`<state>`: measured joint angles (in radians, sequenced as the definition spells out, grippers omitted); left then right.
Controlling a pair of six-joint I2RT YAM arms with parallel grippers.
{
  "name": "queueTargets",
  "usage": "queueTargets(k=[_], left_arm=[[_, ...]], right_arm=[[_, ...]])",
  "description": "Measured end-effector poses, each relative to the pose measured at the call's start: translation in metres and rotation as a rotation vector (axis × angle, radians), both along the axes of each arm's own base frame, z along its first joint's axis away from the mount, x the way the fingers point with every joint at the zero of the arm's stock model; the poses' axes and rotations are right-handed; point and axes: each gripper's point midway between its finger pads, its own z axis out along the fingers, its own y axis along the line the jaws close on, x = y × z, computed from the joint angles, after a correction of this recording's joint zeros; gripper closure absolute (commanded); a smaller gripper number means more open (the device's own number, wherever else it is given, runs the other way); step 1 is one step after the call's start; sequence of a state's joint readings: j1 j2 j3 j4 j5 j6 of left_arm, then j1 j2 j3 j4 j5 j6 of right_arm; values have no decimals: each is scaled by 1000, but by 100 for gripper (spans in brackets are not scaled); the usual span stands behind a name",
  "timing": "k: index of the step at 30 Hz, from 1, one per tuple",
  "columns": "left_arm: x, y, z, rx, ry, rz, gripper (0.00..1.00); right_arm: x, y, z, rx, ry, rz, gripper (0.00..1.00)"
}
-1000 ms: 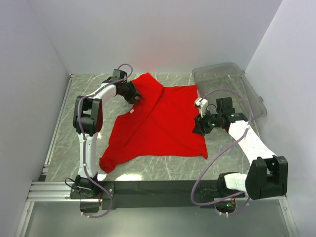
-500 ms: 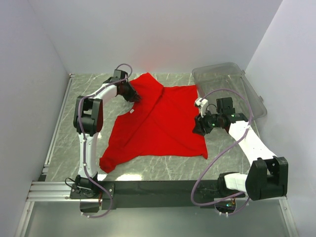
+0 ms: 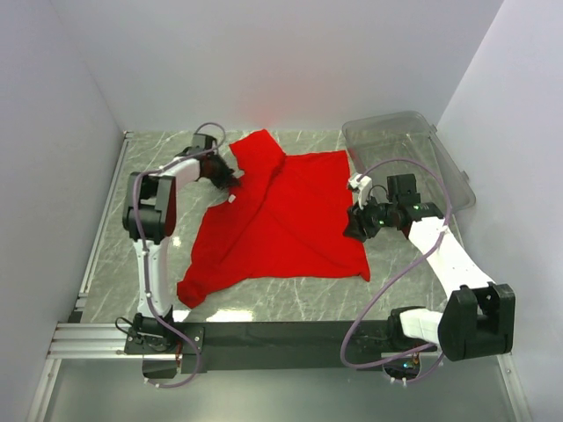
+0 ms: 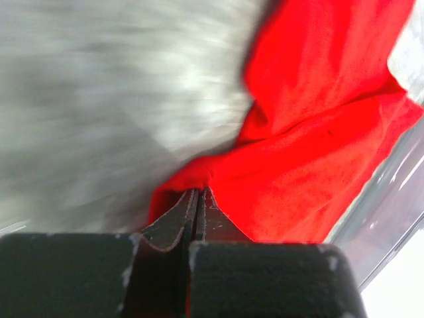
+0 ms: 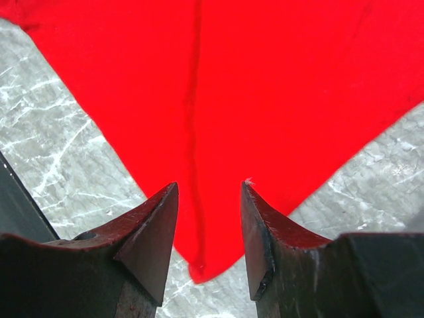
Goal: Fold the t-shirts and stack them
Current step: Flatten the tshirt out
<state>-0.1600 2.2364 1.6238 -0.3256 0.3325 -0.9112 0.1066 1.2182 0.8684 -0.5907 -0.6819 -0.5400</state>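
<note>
Grey, white-veined marble-look tabletop (image 3: 290,303), smooth and flat. Spread across its middle, a plain bright red cloth t-shirt (image 3: 281,220), soft and creased, roughly diamond-shaped, with one diagonal fold line and a sleeve trailing to the near left. At the far right, just beside the shirt's corner, a clear hard plastic bin (image 3: 413,141) with rounded corners. Left end effector (image 3: 230,178) pinched tight on the t-shirt's bunched far-left edge. Right end effector (image 3: 356,224) hovering over the shirt's right side, dark pointed fingers (image 5: 149,232) parted about halfway, holding nothing.
</note>
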Motion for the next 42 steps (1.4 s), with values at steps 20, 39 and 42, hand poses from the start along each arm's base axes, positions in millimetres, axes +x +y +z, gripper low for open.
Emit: queueTargets(k=[20,39,42], left_arm=[[28,154,34,105,-66,249,98],[-12,194,99,175,-149,244,46],[-60,179,126,146,-188,224,46]], right_arm=[[2,-9,-10,-58,-16,2,50],[-30,-19,-47,-184,-20,283,50],[-51,-25,-65,-220,12,364,50]])
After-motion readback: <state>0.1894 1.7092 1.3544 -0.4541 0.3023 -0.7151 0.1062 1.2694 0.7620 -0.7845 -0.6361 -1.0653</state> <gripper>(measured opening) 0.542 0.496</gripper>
